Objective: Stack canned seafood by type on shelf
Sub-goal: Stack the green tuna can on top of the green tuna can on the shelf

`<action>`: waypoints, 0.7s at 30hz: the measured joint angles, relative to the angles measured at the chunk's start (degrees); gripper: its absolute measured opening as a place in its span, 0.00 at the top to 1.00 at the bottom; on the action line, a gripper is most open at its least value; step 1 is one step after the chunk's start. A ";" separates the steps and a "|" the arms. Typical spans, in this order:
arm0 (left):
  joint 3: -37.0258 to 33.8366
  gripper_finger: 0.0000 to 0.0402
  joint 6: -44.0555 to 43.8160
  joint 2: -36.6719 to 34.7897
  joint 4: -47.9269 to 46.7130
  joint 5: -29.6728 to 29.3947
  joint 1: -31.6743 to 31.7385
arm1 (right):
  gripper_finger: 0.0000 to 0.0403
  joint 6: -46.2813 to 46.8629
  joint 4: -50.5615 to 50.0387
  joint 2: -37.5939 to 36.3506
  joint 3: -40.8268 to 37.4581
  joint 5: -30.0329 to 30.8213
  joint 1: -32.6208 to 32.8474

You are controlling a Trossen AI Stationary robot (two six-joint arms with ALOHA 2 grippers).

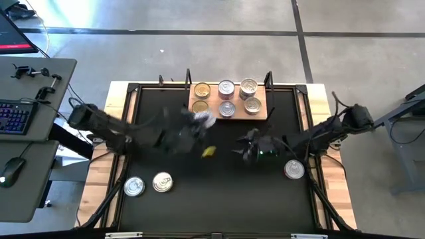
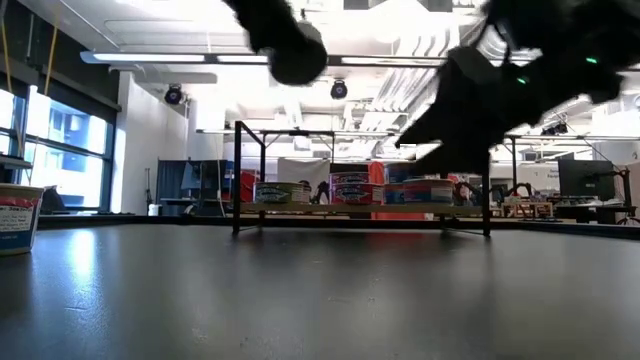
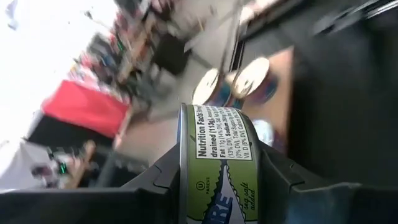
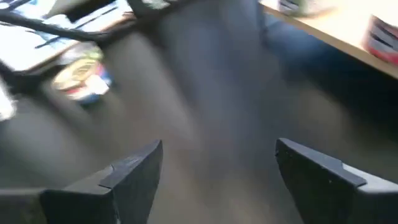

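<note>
Clamping a green-labelled can (image 3: 217, 165) by its sides, the left tool (image 3: 217, 186) hangs over mid-bench, near the shelf (image 1: 229, 114) with what look like eight tins. Right tool (image 4: 217, 168), fingers apart, hovers above the bench (image 1: 219, 199).

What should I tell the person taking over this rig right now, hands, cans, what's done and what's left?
Left gripper: shut on a green-labelled can, held on edge above the table, just in front of the shelf.
Right gripper: open and empty, over the table's right half.
On the shelf: eight cans in two rows, the middle and right back ones stacked two high.
Loose on the table: two tins near the front left, one red-sided tin at the right edge.
Done: eight cans placed.
Left: place the held can with its type, then shelve the three loose ones. Whether the shelved cans are sorted by type cannot be told.
</note>
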 joint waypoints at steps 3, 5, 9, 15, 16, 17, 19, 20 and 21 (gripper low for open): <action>8.47 0.70 -3.92 4.26 -12.41 6.72 9.21 | 0.24 3.48 0.99 1.34 -1.49 9.84 4.49; 13.70 0.70 -5.71 7.99 -18.27 8.93 14.67 | 0.24 3.80 0.79 2.02 -1.97 15.06 6.27; 20.03 0.68 -5.82 14.93 -24.07 9.14 22.90 | 0.24 3.63 0.79 2.47 -1.97 19.31 7.14; 21.77 0.67 -4.16 22.76 -24.42 8.83 28.92 | 0.24 2.56 0.63 2.47 -1.95 19.72 7.14; 21.79 0.67 -4.38 23.55 -24.31 8.59 29.40 | 0.24 2.52 0.62 2.47 -1.95 19.70 7.14; 21.79 0.67 -4.58 24.40 -24.24 8.28 29.76 | 0.24 2.44 0.64 2.47 -1.95 19.70 7.14; 21.79 0.67 -4.53 25.77 -24.30 7.70 30.21 | 0.24 2.41 0.57 2.47 -1.95 19.70 7.14; 21.79 0.66 -4.33 26.33 -24.20 7.29 30.39 | 0.24 2.41 0.51 2.47 -1.95 19.70 7.14; 21.79 0.66 -4.05 26.76 -24.13 7.14 30.49 | 0.24 2.41 0.51 2.47 -1.95 19.70 7.14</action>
